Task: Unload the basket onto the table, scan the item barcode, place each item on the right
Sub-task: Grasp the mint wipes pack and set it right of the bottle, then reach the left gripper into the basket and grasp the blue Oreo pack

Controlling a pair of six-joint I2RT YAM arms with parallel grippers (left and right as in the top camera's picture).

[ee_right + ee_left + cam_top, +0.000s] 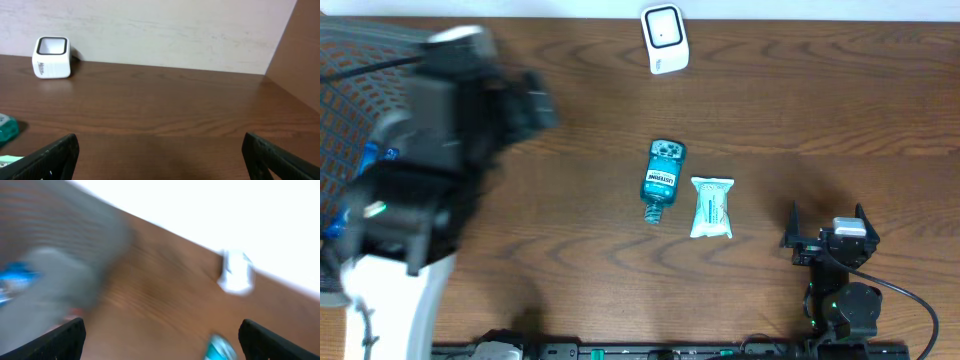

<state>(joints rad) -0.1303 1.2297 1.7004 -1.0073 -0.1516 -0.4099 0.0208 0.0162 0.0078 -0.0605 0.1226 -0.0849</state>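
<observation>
Looks between picks. Left gripper [160, 347], blurred by the basket [350, 100], and right gripper [160, 160] both spread, empty. Next you grasp bottle [662, 178] or packet [711, 207], face barcode to scanner [665, 38].

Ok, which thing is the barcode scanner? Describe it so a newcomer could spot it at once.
Start at the far edge of the wooden table, by the pale wall. The scanner stands there alone, beyond the teal Listerine bottle and the white packet lying mid-table. It is a small white box with a dark-rimmed window, unlike those two flat labelled items.
</observation>
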